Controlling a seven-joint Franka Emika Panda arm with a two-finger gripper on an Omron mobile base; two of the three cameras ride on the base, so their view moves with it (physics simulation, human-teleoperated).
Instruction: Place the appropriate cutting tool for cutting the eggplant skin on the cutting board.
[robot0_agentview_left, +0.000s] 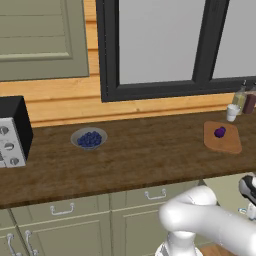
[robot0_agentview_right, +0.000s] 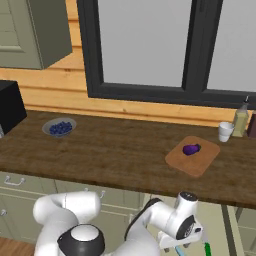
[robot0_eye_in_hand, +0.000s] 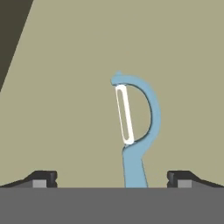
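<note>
**Peeler lined up, not yet gripped; board still has no tool**

Task early. Gripper is low, below the countertop, at about 5 o'clock in the right base view. Fingers spread wide apart, nothing between them clamped. In the hand view a light-blue peeler with a white blade lies on a flat olive surface, its handle running toward 6 o'clock, between the two tips, nearer the right one. Whether the tips touch it I cannot tell.

Cutting board sits on the countertop at 3 o'clock in the left base view, with the eggplant resting on it. Bowl of blueberries well apart at 9 o'clock.

Done: approach to the tool. Left, by my read: close on the handle, lift, carry up to the countertop, set the peeler on the board beside the eggplant.
</note>
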